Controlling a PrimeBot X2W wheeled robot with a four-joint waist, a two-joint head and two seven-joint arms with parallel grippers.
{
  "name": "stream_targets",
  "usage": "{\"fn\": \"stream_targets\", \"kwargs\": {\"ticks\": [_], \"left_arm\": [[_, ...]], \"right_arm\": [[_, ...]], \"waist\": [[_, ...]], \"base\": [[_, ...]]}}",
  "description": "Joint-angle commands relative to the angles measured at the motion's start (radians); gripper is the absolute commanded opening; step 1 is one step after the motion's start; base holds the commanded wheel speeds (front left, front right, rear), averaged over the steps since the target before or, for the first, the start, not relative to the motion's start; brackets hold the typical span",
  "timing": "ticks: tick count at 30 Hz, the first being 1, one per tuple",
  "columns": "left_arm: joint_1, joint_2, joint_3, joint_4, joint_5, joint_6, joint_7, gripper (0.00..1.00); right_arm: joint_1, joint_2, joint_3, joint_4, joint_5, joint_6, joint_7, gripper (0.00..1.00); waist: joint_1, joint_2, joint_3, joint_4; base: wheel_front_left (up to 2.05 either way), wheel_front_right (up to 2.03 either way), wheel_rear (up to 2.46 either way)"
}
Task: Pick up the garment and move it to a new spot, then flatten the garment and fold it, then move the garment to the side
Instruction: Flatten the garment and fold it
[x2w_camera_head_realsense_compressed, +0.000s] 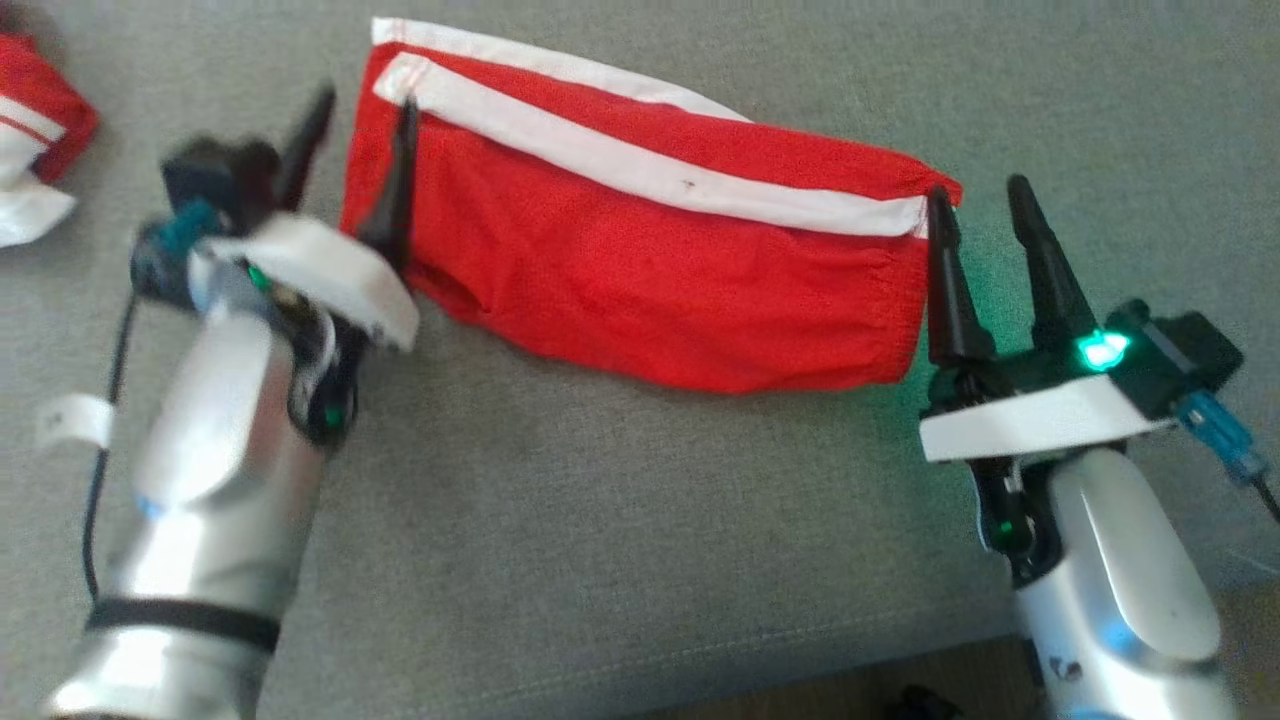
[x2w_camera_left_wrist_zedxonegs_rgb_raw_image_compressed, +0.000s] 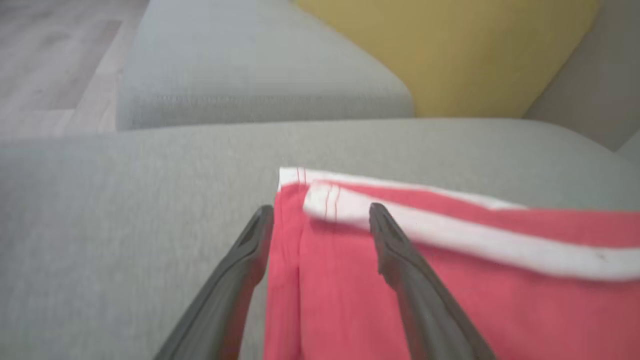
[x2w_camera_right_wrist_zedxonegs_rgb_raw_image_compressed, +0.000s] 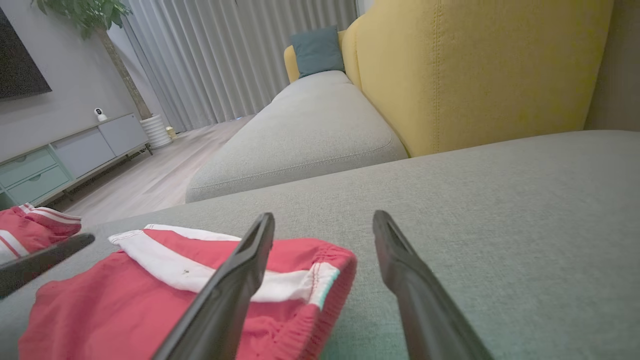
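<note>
The garment (x2w_camera_head_realsense_compressed: 650, 250), red shorts with white stripes, lies folded and flat on the grey sofa seat (x2w_camera_head_realsense_compressed: 600, 520). My left gripper (x2w_camera_head_realsense_compressed: 366, 100) stands open at its left end, one finger over the red cloth and the other just off its edge. In the left wrist view the garment (x2w_camera_left_wrist_zedxonegs_rgb_raw_image_compressed: 450, 280) passes under the gap of that gripper (x2w_camera_left_wrist_zedxonegs_rgb_raw_image_compressed: 321, 209). My right gripper (x2w_camera_head_realsense_compressed: 978, 190) is open at the garment's right, elastic end, holding nothing. In the right wrist view the garment (x2w_camera_right_wrist_zedxonegs_rgb_raw_image_compressed: 125, 300) lies left of the right gripper (x2w_camera_right_wrist_zedxonegs_rgb_raw_image_compressed: 324, 216), with the left finger above its hem.
A second red and white cloth (x2w_camera_head_realsense_compressed: 30, 130) lies bunched at the far left of the seat. A yellow backrest (x2w_camera_right_wrist_zedxonegs_rgb_raw_image_compressed: 475, 65) rises behind, with another grey cushion (x2w_camera_right_wrist_zedxonegs_rgb_raw_image_compressed: 310, 130) beyond. The seat's front edge (x2w_camera_head_realsense_compressed: 800, 670) runs close to my right forearm.
</note>
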Motion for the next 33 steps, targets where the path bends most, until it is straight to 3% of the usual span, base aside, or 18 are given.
{"fn": "stream_targets", "kwargs": {"ticks": [1,9,24,25,26,27,33], "left_arm": [[0.013,0.044,0.016,-0.028,-0.006,-0.002,0.017,1.00],[0.094,0.089,0.005,-0.062,-0.041,0.011,0.201,1.00],[0.128,0.124,-0.003,-0.169,-0.074,0.037,0.367,1.00],[0.131,0.126,-0.006,-0.175,-0.074,0.038,0.377,0.58],[0.134,0.127,-0.008,-0.183,-0.076,0.038,0.381,0.25],[0.137,0.127,-0.009,-0.192,-0.077,0.039,0.385,0.00],[0.175,0.140,0.001,-0.249,-0.091,0.050,0.380,0.00]], "right_arm": [[0.020,-0.002,0.011,-0.037,-0.009,-0.001,-0.006,1.00],[0.059,-0.002,-0.016,-0.088,-0.030,-0.001,-0.006,1.00],[0.063,-0.002,-0.015,-0.102,-0.017,-0.001,-0.006,1.00],[0.062,-0.002,-0.015,-0.102,-0.016,-0.001,-0.006,1.00],[0.062,-0.002,-0.016,-0.102,-0.015,-0.001,-0.006,1.00],[0.062,-0.002,-0.017,-0.102,-0.015,-0.001,-0.006,1.00],[0.068,-0.002,-0.027,-0.096,-0.017,-0.001,-0.006,1.00]], "waist": [[0.0000,0.0000,-0.021,0.016],[0.0000,0.0000,-0.049,0.022],[0.0000,0.0000,-0.025,-0.016],[0.0000,0.0000,-0.024,-0.019],[0.0000,0.0000,-0.024,-0.020],[0.0000,0.0000,-0.025,-0.021],[0.0000,0.0000,-0.037,-0.017]], "base": [[0.00,0.00,0.00],[0.00,0.00,0.00],[0.00,0.00,0.00],[0.00,0.00,0.00],[0.00,0.00,0.00],[0.00,0.00,0.00],[0.00,0.00,0.00]]}}
